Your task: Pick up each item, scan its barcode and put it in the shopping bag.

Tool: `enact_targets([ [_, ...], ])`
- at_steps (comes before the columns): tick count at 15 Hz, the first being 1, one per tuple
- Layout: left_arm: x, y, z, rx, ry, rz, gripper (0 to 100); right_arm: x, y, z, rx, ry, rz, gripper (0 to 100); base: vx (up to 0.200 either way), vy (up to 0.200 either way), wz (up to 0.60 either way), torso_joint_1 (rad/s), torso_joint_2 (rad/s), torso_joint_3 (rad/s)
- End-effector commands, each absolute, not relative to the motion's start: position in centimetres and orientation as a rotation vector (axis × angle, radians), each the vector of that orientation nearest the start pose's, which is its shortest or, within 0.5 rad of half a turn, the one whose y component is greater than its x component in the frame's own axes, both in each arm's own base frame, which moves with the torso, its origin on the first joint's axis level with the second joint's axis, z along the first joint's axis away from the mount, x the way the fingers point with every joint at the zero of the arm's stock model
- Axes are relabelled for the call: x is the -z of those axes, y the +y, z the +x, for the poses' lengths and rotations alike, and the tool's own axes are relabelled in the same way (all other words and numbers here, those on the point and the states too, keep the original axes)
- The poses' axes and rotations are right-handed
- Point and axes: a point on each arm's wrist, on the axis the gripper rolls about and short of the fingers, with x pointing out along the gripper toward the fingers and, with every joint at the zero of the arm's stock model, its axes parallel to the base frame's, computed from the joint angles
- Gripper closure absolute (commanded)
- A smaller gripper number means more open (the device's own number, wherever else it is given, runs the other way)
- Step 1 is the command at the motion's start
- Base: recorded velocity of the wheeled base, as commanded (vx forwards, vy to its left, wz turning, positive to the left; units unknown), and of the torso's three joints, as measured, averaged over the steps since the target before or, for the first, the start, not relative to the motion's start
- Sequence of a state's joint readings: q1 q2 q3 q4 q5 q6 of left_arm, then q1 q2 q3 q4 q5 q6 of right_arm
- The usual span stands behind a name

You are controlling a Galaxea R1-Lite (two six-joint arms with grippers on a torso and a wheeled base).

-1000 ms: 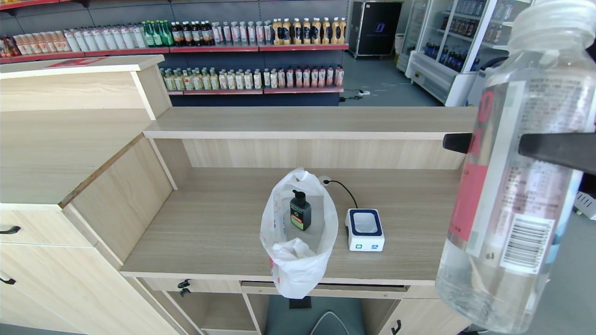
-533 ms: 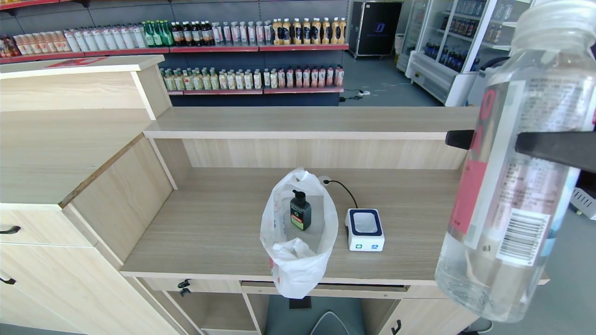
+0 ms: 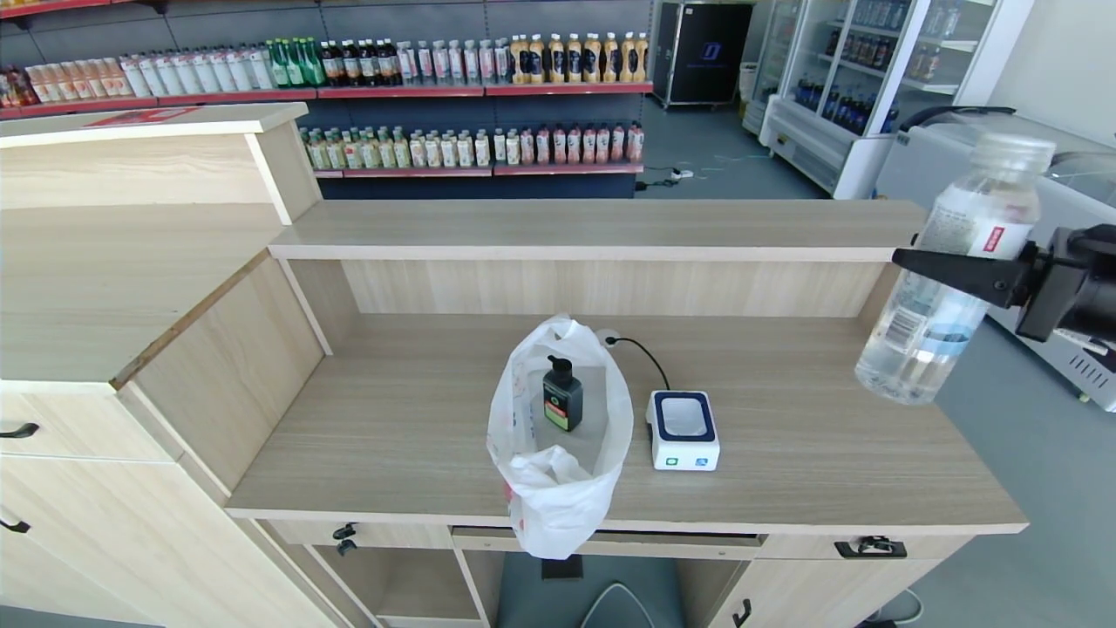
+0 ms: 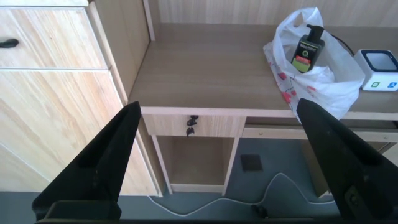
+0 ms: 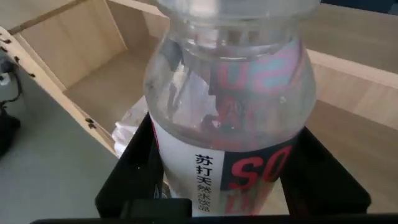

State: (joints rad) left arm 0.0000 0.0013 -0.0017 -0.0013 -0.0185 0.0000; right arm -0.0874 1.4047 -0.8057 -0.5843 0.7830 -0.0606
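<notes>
A clear plastic bottle (image 3: pixel 915 340) with a red and white label hangs tilted above the counter's right end, with my right gripper (image 3: pixel 959 270) shut on its middle. The right wrist view shows the bottle (image 5: pixel 230 112) close up between the black fingers (image 5: pixel 134 171). A white shopping bag (image 3: pixel 558 488) stands open at the counter's front middle with a dark pump bottle (image 3: pixel 563 397) inside. Just right of the bag sits a white scanner (image 3: pixel 684 429) with a blue frame. My left gripper (image 4: pixel 217 109) is open, raised in front of the counter's left part, holding nothing.
The wooden counter (image 3: pixel 828 453) has a raised back ledge (image 3: pixel 575 228) and a taller side unit (image 3: pixel 131 227) on the left. A black cable (image 3: pixel 645 353) runs from the scanner to the back. Drawers (image 4: pixel 193 124) sit under the counter's front edge.
The bottle in my right gripper has moved away from the head camera, out and down toward the counter's right end. Bag, pump bottle and scanner have stayed put.
</notes>
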Motion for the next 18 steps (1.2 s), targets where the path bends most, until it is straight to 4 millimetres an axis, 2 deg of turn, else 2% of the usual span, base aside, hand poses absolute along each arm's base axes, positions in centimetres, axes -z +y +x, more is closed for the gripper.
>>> enact_targets([
  [1,-7.6,0.0,-2.3,0.018,-0.002,0.000,0,-21.5,-3.2,24.8,-0.508,0.155,-0.113,100,0.000,0.000,0.00,0.000,0.00,0.000],
  [3,-7.6,0.0,-2.3,0.018,-0.002,0.000,0,-18.8,-5.5,23.0,-0.343,0.300,-0.313,100,0.000,0.000,0.00,0.000,0.00,0.000],
  [4,-7.6,0.0,-2.3,0.018,-0.002,0.000,0,-18.3,-6.7,21.9,-0.307,0.345,-0.401,100,0.000,0.000,0.00,0.000,0.00,0.000],
  [6,-7.6,0.0,-2.3,0.018,-0.002,0.000,0,-17.9,-8.7,21.1,-0.249,0.361,-0.530,100,0.000,0.000,0.00,0.000,0.00,0.000],
  [9,-7.6,0.0,-2.3,0.018,-0.002,0.000,0,-18.2,-10.0,22.0,-0.202,0.299,-0.609,100,0.000,0.000,0.00,0.000,0.00,0.000],
  [15,-7.6,0.0,-2.3,0.018,-0.002,0.000,0,-18.0,-10.8,23.8,-0.206,0.221,-0.791,100,0.000,0.000,0.00,0.000,0.00,0.000],
  [18,-7.6,0.0,-2.3,0.018,-0.002,0.000,0,-17.2,-11.1,25.6,-0.274,0.136,-0.909,100,0.000,0.000,0.60,0.001,0.00,0.002],
])
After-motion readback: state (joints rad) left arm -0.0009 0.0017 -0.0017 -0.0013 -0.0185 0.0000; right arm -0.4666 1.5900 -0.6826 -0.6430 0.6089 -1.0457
